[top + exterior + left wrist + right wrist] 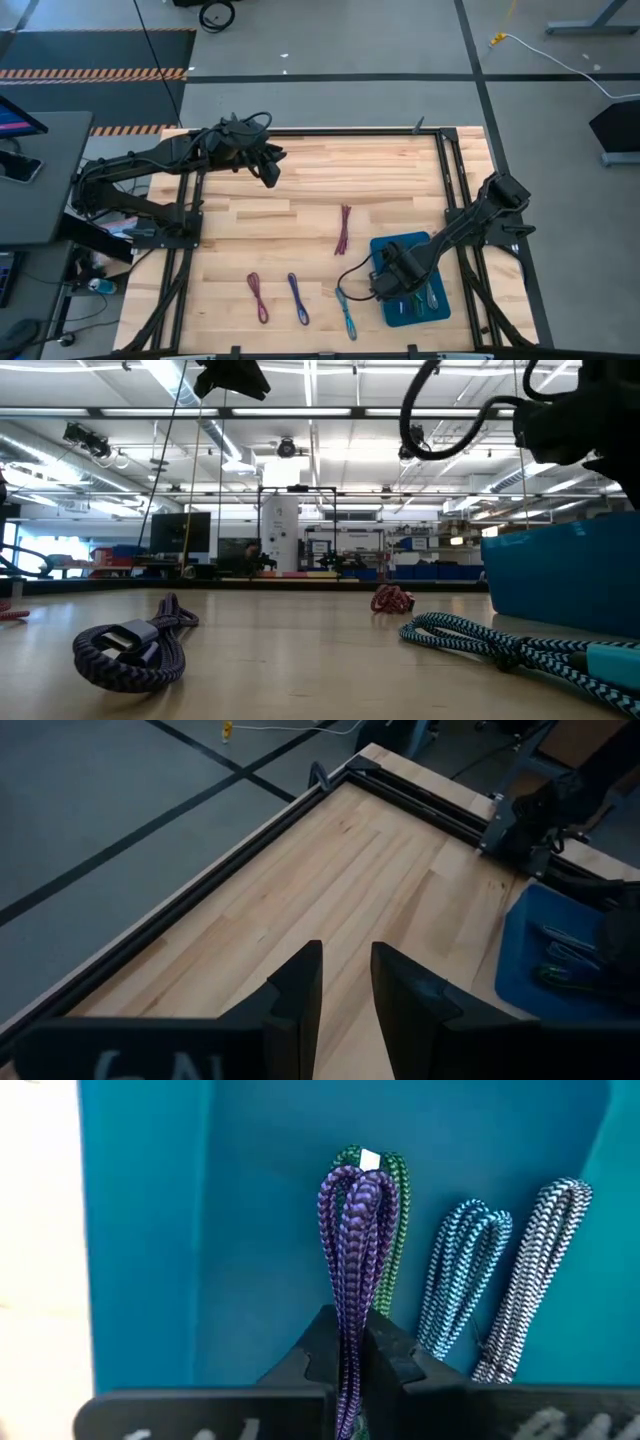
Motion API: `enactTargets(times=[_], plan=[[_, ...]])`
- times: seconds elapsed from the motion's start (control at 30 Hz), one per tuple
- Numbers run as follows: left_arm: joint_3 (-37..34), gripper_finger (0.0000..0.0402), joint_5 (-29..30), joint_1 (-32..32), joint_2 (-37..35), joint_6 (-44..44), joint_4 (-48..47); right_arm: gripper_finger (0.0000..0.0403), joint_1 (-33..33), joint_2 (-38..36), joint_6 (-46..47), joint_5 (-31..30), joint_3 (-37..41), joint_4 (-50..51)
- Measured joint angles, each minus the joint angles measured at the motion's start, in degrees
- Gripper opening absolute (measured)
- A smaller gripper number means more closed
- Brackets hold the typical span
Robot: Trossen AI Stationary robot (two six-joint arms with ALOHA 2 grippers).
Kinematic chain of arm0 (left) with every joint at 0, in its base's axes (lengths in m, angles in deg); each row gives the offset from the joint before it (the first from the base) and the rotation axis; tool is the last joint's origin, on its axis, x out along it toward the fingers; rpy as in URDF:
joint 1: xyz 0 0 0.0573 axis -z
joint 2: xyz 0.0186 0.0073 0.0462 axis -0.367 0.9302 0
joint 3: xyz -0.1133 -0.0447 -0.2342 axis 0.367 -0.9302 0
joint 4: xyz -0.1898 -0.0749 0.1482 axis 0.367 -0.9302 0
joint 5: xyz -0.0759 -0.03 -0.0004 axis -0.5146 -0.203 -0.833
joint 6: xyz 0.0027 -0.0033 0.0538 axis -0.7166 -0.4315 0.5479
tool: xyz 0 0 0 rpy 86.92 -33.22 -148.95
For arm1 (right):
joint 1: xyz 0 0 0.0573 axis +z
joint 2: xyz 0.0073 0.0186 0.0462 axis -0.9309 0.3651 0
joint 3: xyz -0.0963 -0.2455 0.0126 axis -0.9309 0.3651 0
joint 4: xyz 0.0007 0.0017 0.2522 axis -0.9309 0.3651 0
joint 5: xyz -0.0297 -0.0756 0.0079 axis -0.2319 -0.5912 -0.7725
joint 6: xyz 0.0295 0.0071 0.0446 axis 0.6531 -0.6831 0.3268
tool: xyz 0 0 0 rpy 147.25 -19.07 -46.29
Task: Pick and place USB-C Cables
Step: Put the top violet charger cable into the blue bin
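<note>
Grey concrete floor [330, 100] with dark seam lines. Orange-black hazard striping [95, 73] along a dark mat, far left. Yellow-tipped white cord [555, 55] trailing on floor, far right. Light wood bench [310, 190] edged by black rail. Dark desk [40, 175] at left. Beyond: open workshop, ceiling strip lights [310, 385], white cylinder [280, 525], blue bins [430, 571] at back.

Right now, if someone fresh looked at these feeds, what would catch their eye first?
Probably the blue bin at the table's front right, with the right gripper over it, shut on a purple cable dangling above three cables already inside. Next, the loose cables on the wood: a maroon one mid-table, and purple, blue and teal ones along the front edge. The left gripper waits at the back left, holding nothing.
</note>
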Motion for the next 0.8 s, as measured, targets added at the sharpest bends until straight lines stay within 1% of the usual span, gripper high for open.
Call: enactTargets(times=[0.13,0.3,0.37,0.57,0.7,0.8], plan=[[0.00,0.0094,-0.01,0.00,0.00,-0.02,0.00,0.0021,-0.28,0.00,-1.56,-0.04,0.35,-1.72],[0.00,0.0094,-0.01,0.00,0.00,-0.02,-0.02,0.0058,-0.90,0.00,-3.00,-0.11,0.38,-2.62],[0.00,0.0094,-0.01,0.00,0.00,-0.02,0.00,0.0065,-1.15,0.00,-3.47,-0.07,0.38,-2.60],[0.00,0.0094,-0.01,0.00,0.00,-0.09,-0.03,0.0066,-2.53,-1.67,-4.74,-0.19,0.38,-2.53],[0.00,0.0094,-0.01,0.08,0.00,-0.09,-0.02,0.0067,-4.19,-5.00,-7.17,-3.58,-0.73,0.55],[0.00,0.0094,-0.01,0.11,0.00,-0.06,-0.02,0.0067,-4.89,-7.41,-8.26,-4.18,-0.72,3.24]])
